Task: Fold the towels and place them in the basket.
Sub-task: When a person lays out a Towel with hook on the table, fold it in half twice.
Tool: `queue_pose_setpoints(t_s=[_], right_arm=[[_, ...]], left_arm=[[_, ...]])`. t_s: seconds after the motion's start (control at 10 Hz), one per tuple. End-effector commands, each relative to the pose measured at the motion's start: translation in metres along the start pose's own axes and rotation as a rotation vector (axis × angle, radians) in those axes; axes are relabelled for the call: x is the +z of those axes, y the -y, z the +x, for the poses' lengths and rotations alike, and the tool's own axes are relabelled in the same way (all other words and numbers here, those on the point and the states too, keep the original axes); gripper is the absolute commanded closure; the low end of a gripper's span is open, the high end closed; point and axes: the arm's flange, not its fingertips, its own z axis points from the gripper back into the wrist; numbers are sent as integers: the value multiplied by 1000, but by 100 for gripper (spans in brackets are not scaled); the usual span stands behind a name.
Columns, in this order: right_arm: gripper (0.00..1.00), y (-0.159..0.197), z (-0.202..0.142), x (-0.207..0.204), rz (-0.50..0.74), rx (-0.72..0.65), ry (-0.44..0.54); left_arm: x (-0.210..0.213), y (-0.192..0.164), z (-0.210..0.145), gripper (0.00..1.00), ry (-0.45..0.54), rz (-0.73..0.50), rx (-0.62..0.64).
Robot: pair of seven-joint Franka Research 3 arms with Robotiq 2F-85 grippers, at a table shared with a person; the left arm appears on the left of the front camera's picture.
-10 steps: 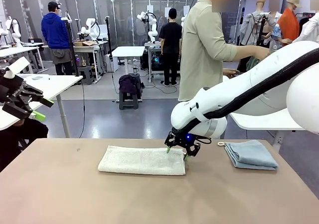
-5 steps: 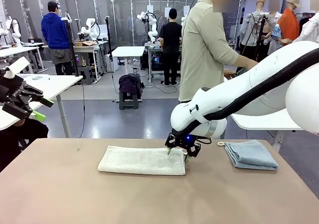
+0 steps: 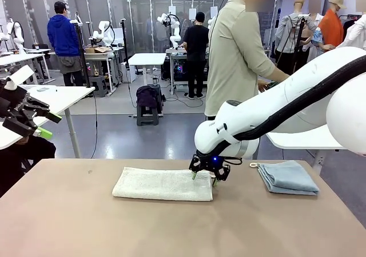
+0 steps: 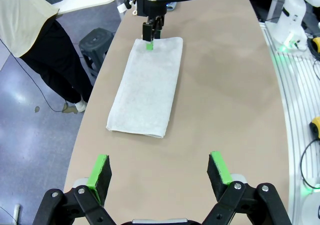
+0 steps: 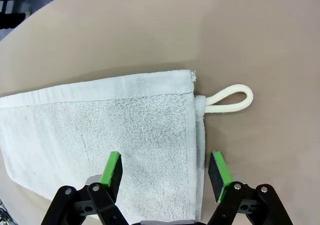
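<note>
Hovering low over the right end of the cream towel (image 3: 163, 184), the right gripper (image 3: 204, 177) is hardly shifting. Over the last second its arm is only easing slightly leftward, while the fingers are standing apart and gripping nothing. In the wrist view the green pads (image 5: 111, 168) are straddling the towel's layered end, just beside its loop (image 5: 230, 97). Whether the tips are touching the cloth cannot be told. Judging from this, the arm is lining up to pinch that end for another fold, so folding is probably still under way. The left gripper (image 3: 50, 125) is waiting raised at the left, its fingers spread wide and empty.

Two towels are lying on the table (image 3: 86, 223). The cream one is lying as a long strip at the middle, and the blue-grey towel (image 3: 287, 177) is lying folded well to its right. One person (image 3: 234, 57) is standing at the far side, drawing an arm back.
</note>
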Motion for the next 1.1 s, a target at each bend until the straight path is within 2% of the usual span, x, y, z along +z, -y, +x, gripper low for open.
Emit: queue_pose_setpoints(t_s=[0.0,0.4,0.8,0.9,1.0], right_arm=[[13,-6,2,5,-58,6,4],[13,-6,3,8,-29,64,-22],[13,-8,5,8,-55,105,-49],[29,-8,6,7,-65,94,-41],[22,-8,7,6,-71,87,-33]], left_arm=[[1,1,1,2,2,-3,-8],[1,1,1,2,2,-3,-8],[1,1,1,2,2,-3,-8],[1,1,1,2,2,-3,-8],[1,1,1,2,2,-3,-8]])
